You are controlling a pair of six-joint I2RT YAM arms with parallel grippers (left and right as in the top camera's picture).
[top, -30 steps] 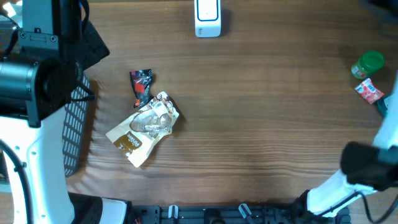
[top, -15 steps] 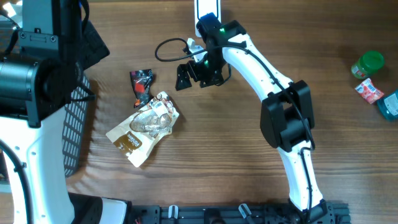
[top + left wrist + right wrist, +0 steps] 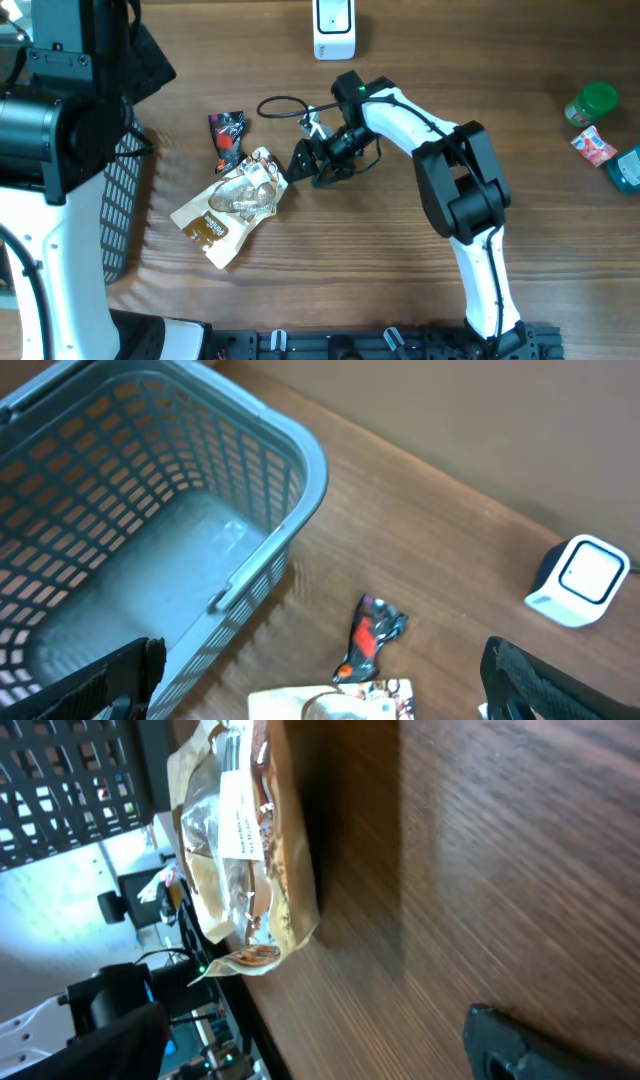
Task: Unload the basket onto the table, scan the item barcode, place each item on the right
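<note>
A: Entry for the right claw. What do we read?

B: From overhead, the right gripper (image 3: pixel 308 172) sits low over the table (image 3: pixel 400 260), pointed left at the brown pouch (image 3: pixel 232 205). Its fingers (image 3: pixel 500 1045) stand apart. In the wrist view we see one at each lower corner, with bare wood between them.

A: Contact with the pouch?

B: We log none. The fingertips are just beside its upper right end. The pouch lies ahead of the jaws, not inside them.

A: Pouch position?

B: Flat on the wood, between the basket (image 3: pixel 120 200) and the right gripper. The right wrist view shows a clear window and a white label on its face. The print is too small for us to read. A small dark and red wrapper (image 3: pixel 226 138) lies just beside its upper end, and we cannot tell whether they touch.

A: Scanner?

B: The white scanner (image 3: pixel 333 28) stands at the far edge of the table, well apart from the pouch.

A: Left side?

B: The left gripper (image 3: pixel 320 655) is spread wide and holds nothing. Its camera looks down on the grey basket, the wrapper, the scanner and the top of the pouch at the frame's lower edge.

A: Anything else?

B: At the far right we note a green-lidded jar (image 3: pixel 592 103) with a red packet (image 3: pixel 595 147) just beside it.
</note>
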